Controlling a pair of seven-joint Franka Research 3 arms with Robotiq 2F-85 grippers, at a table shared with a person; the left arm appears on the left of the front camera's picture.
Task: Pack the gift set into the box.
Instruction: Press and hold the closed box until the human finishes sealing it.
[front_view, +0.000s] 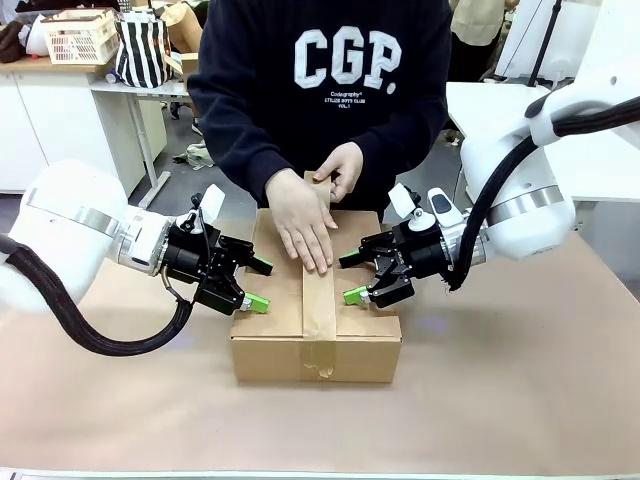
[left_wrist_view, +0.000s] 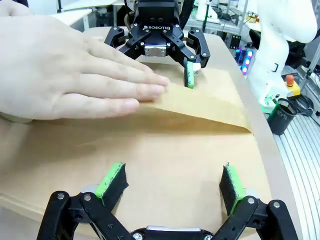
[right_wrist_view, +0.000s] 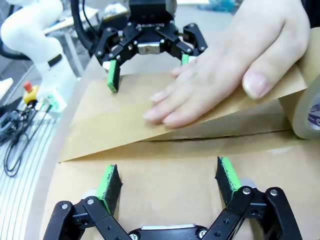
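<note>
Your left gripper (front_view: 258, 284) and right gripper (front_view: 349, 278) stand spread, empty, on the box (front_view: 315, 345); it looks stiff but probably dentable, so press flaps flat beside the person's hand (front_view: 303, 226).

"CGP." on sweatshirt (front_view: 345, 60), "ROBOTIQ" on right gripper (left_wrist_view: 161, 42)

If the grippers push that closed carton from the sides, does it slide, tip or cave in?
The carton is low and wide, flat on the table, so it would probably slide rather than tip. Its corrugated walls look stiff, though the top flaps may flex. The person's hand presses on the tape strip, likely resisting movement.
</note>
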